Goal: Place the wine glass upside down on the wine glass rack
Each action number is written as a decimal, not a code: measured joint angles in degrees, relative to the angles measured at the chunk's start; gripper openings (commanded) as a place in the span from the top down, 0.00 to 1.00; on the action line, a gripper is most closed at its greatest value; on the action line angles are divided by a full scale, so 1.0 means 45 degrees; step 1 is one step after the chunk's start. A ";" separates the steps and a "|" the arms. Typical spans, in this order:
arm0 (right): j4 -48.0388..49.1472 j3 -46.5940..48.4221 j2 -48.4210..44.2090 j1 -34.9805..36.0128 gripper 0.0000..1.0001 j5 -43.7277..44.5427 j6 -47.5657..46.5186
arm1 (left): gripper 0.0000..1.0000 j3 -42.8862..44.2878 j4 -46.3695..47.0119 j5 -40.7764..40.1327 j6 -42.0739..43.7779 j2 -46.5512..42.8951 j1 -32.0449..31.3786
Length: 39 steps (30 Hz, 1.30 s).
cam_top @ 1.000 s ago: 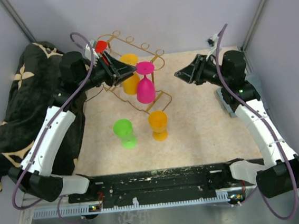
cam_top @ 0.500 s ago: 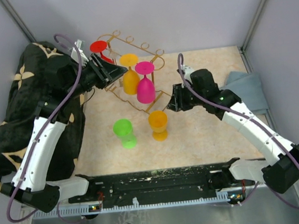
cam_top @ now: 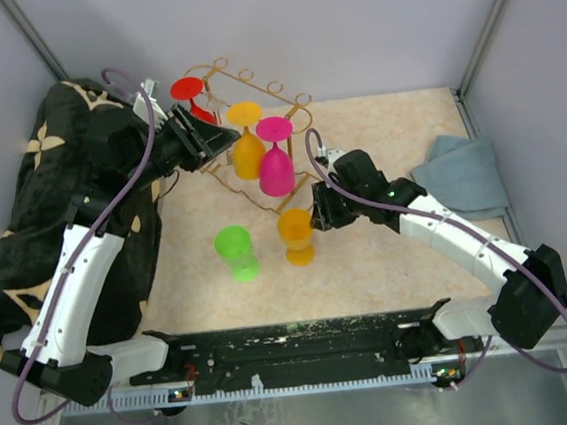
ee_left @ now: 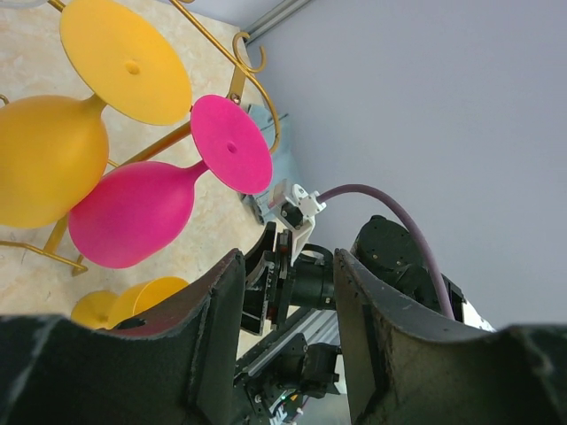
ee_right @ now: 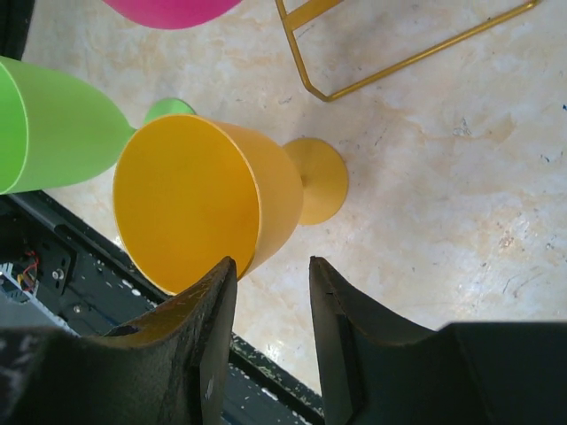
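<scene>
1. Progress — four glasses hang inverted on the rack [ee_left: 237,81]: red glass [cam_top: 188,88], clear glass, orange glass [cam_top: 248,151], pink glass [cam_top: 277,171].
2. Outstanding — the green glass [cam_top: 234,247] and amber glass [cam_top: 297,231] stand upright on the table.
3. My right gripper [cam_top: 315,212] sits low at the amber glass's bowl, fingers spread and gripping nothing. I cannot tell if it is touching.
4. My left gripper [ee_left: 288,258] is raised beside the rack, spread and empty.

Wine glass [cam_top: 298,233]: orange-yellow, opaque, empty. It stands upright on its round foot, mouth up, just in front of the rack's near base corner and apart from it.
Wine glass rack [ee_right: 416,56]: gold thin wire, upright, with a rectangular base.
</scene>
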 measured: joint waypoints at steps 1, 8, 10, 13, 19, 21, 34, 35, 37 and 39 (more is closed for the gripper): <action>0.0121 0.0000 0.0058 0.0044 0.62 0.0019 0.0000 | 0.49 -0.0015 0.0000 0.0000 -0.0005 -0.0005 0.0000; 0.0835 0.0044 0.0432 0.0243 0.63 0.0121 0.0102 | 0.50 -0.0063 -0.0005 -0.0005 0.0000 -0.0024 0.0000; 0.0908 0.0044 0.0442 0.0291 0.63 0.0228 0.0146 | 0.49 -0.0063 -0.0005 -0.0005 0.0000 -0.0039 0.0000; 0.0933 0.0044 0.0442 0.0291 0.63 0.0355 0.0204 | 0.49 -0.0063 -0.0005 -0.0015 0.0000 -0.0073 0.0000; 0.0928 0.0044 0.0364 0.0296 0.63 0.0573 0.0335 | 0.49 -0.0068 -0.0010 -0.0015 0.0000 -0.0097 0.0000; 0.0918 0.0044 0.0325 0.0291 0.63 0.0593 0.0413 | 0.49 -0.0068 -0.0005 -0.0019 0.0000 -0.0097 0.0000; 0.0957 0.0379 0.0325 0.0296 0.62 0.0321 0.0913 | 0.49 -0.0073 -0.0010 -0.0015 0.0000 -0.0097 0.0000; 0.0957 0.0384 0.0325 0.0301 0.63 0.0311 0.0967 | 0.49 -0.0073 -0.0010 -0.0015 0.0000 -0.0097 0.0000; 0.0947 0.0384 0.0340 0.0340 0.63 0.0325 0.0996 | 0.49 -0.0073 -0.0010 -0.0015 0.0000 -0.0097 0.0000; 0.0947 0.0389 0.0384 0.0442 0.63 0.0369 0.1001 | 0.49 -0.0073 -0.0005 -0.0015 0.0000 -0.0097 0.0000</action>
